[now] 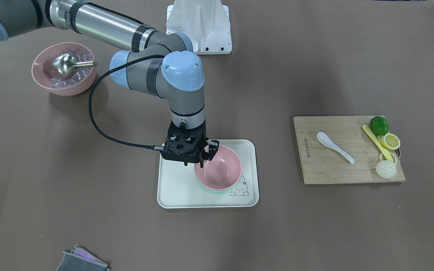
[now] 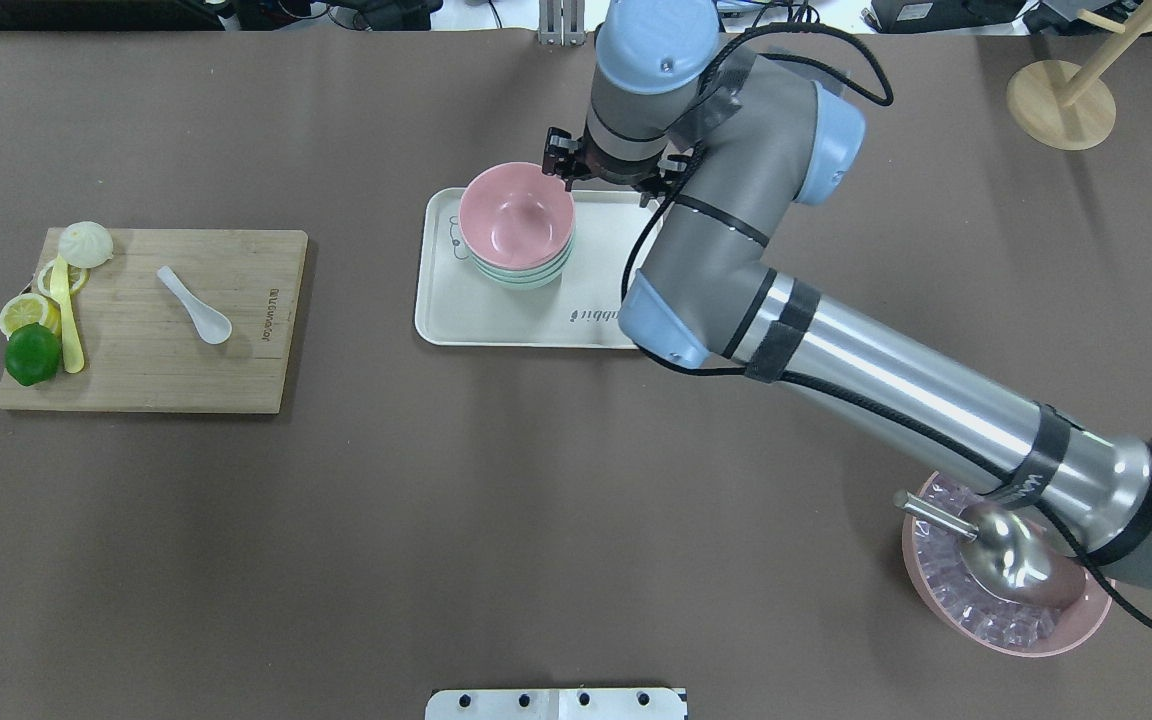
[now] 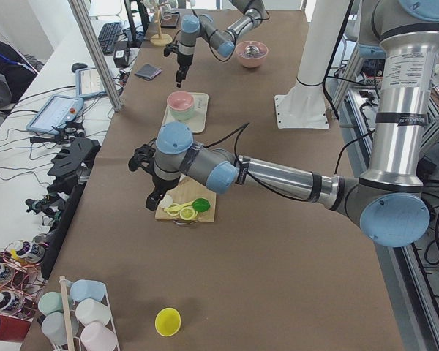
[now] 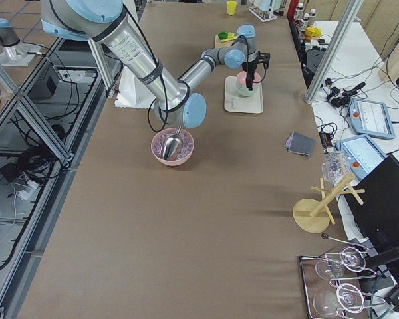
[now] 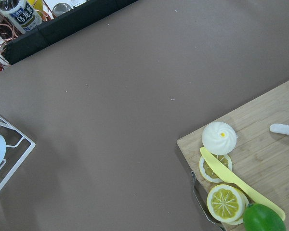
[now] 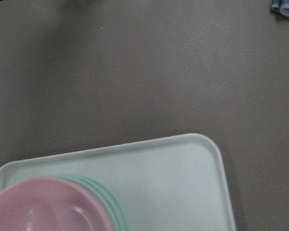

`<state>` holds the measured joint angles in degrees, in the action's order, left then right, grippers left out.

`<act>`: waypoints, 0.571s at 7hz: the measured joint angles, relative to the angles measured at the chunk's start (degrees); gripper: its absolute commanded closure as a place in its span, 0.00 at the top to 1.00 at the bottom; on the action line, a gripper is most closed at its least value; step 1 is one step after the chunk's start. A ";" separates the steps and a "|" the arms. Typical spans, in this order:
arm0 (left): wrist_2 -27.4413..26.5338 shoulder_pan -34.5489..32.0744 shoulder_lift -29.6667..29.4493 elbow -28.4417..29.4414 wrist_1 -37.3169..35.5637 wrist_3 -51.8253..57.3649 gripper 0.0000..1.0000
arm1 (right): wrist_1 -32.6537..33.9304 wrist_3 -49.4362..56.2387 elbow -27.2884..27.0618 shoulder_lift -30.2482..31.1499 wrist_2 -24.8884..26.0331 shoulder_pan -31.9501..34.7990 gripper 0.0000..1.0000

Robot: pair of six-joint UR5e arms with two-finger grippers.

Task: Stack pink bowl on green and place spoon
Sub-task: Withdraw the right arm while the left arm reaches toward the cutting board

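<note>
A pink bowl (image 1: 219,167) sits nested on a green bowl (image 1: 211,191) on a cream tray (image 1: 179,188) at mid-table. The stack also shows in the overhead view (image 2: 516,215). My right gripper (image 1: 207,155) hangs over the bowl's rim on the robot's side, fingers apart, holding nothing. The exterior left view shows it a little above the bowl. A white spoon (image 1: 334,146) lies on a wooden cutting board (image 1: 326,169). My left gripper (image 3: 151,205) hovers over bare table beyond the board's end. It is open.
On the board are a lime (image 1: 379,125), lemon slices (image 1: 391,141), a yellow knife (image 1: 377,143) and a white bun (image 1: 385,169). A second pink bowl (image 1: 64,73) with ice and a metal scoop stands by the right arm. A grey cloth (image 1: 81,261) lies at the table's edge.
</note>
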<state>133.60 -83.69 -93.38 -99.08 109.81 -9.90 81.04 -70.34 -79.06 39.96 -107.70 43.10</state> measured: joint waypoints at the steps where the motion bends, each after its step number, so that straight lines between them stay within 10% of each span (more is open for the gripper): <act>1: -2.13 3.21 -0.65 -0.27 3.15 -12.79 0.97 | -0.05 6.46 -5.55 5.85 -2.38 3.25 1.00; 4: -16.78 16.46 -3.18 -0.99 7.17 -44.41 0.97 | -0.55 28.19 -13.86 21.84 -10.92 15.03 1.00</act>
<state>116.82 -67.23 -96.56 -100.07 116.98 -54.31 80.49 -42.14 -92.93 61.80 -118.62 58.13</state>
